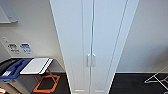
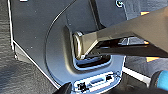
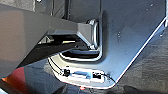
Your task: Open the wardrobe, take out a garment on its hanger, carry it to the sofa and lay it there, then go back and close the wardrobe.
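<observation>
The wardrobe stands straight ahead in the head view, a tall narrow white cabinet against a pale wall. Its two recessed-panel doors are shut, meeting at a thin seam down the middle. A pair of small white vertical handles sits at mid-height on either side of that seam.
To the left stands a folding stand with an orange frame bearing a white top. A metal rack lies on the dark floor at the right. Papers hang on the left wall.
</observation>
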You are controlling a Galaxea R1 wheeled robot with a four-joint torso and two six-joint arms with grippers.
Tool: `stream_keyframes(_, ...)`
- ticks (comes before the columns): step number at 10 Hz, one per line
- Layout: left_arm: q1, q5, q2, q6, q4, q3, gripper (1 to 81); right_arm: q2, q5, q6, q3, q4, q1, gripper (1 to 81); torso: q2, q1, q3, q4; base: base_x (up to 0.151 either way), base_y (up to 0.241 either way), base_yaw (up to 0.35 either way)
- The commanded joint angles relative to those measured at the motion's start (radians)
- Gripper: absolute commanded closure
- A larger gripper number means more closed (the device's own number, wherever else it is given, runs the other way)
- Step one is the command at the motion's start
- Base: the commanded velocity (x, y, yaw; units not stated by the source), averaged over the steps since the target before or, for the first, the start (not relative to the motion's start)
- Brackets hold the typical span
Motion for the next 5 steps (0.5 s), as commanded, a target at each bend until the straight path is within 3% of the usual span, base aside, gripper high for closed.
stream_keyframes(1,-0.007,0.059,-0.003,0.009,0.002,0.012,1.0,0.025,-0.064,-0.001,-0.017,-0.012,0.007,1.0,0.0,0.0,0.0,0.0,0.0,0.0,0.0)
stream_keyframes(5,-0.007,0.059,0.0,0.009,0.002,0.012,1.0,0.023,-0.063,-0.004,-0.026,-0.015,0.009,1.0,-0.001,0.0,0.0,0.0,0.078,0.0,0.0)
